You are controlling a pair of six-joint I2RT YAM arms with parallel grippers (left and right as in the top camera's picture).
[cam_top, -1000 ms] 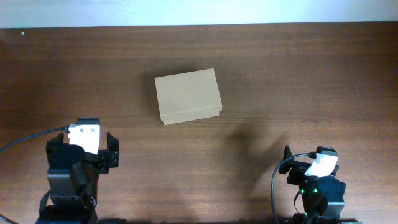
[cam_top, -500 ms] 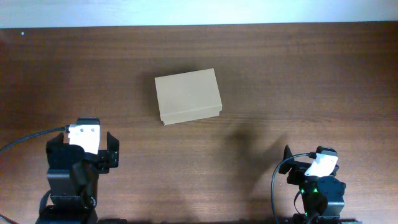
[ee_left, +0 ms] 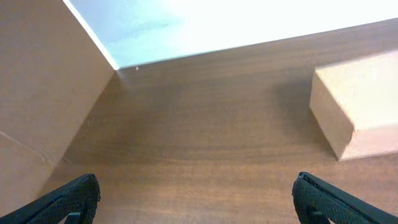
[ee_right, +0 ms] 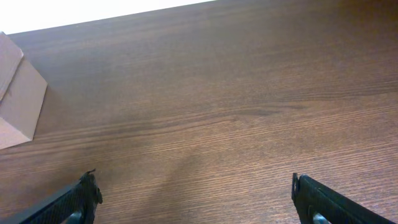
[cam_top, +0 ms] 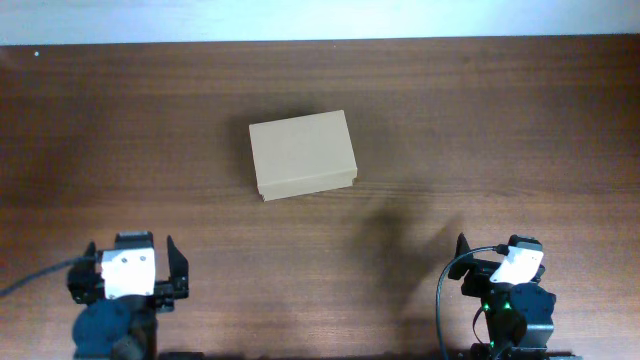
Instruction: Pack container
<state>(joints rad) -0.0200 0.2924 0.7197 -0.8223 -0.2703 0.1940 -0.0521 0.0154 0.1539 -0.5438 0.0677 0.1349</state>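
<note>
The container (cam_top: pixel 303 154) is a plain tan cardboard box with its lid shut, at the middle of the wooden table. Its corner also shows at the right of the left wrist view (ee_left: pixel 357 106) and at the left edge of the right wrist view (ee_right: pixel 18 99). My left gripper (cam_top: pixel 128 250) is at the near left, open and empty, well short of the box; its fingertips frame bare wood (ee_left: pixel 194 186). My right gripper (cam_top: pixel 505 255) is at the near right, open and empty over bare wood (ee_right: pixel 193 186).
The wooden table (cam_top: pixel 480 120) ends at a pale strip along the far edge. A large tan surface (ee_left: pixel 43 81) fills the left side of the left wrist view. Cables trail from both grippers.
My left arm has drawn back toward the near edge of the table. The right arm and the box have not moved.
</note>
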